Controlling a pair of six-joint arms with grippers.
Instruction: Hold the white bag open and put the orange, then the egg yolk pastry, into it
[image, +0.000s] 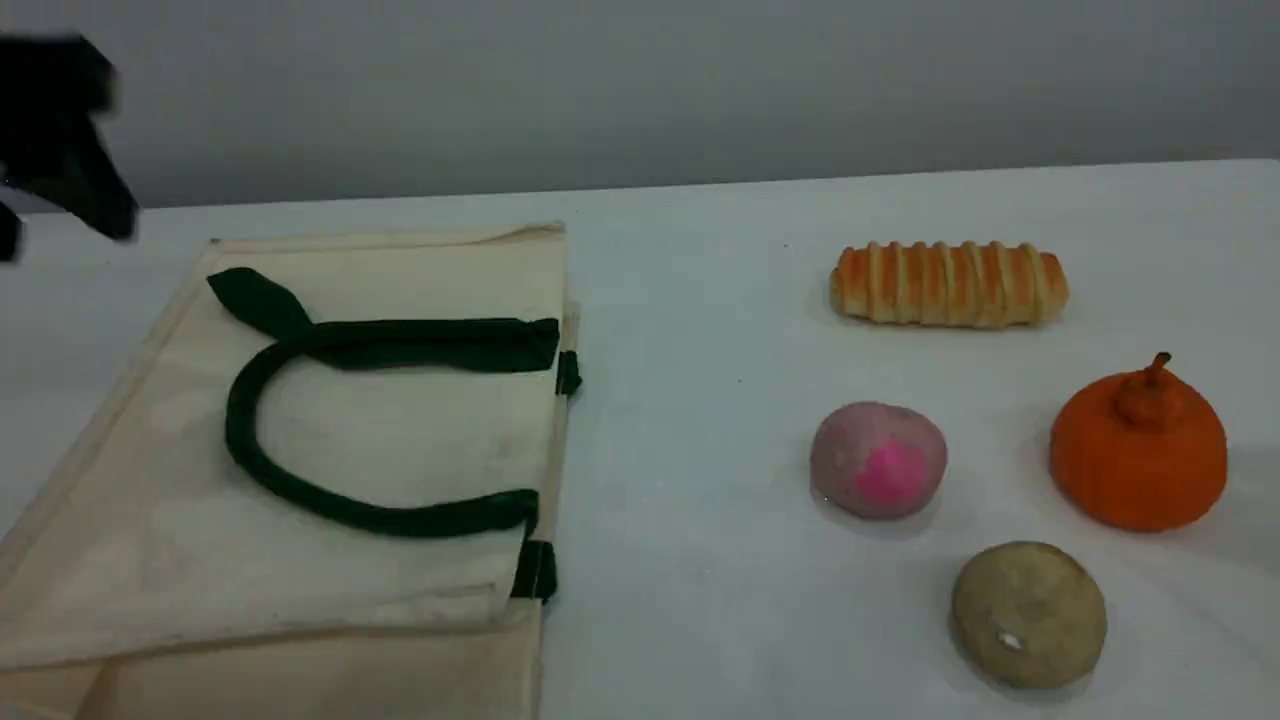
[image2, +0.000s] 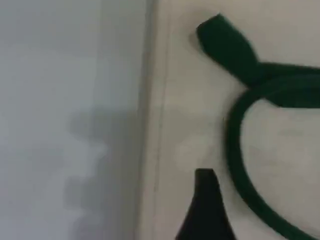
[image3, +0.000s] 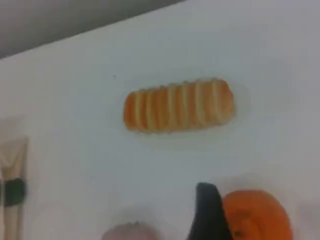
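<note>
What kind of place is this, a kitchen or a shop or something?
Likely a test bench rather than a kitchen: a plain white table against a blank grey wall, with only a canvas bag and a few foods like the orange laid out apart.

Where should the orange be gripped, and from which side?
Probably best across the wide round body of the orange, coming down from above: it sits upright with its knobbed neck on top, and its sides stand free.

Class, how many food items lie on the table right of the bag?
4: the striped bread roll farthest back, the pink ball in the middle, the orange at the right, the tan pastry nearest. None seems hidden.
</note>
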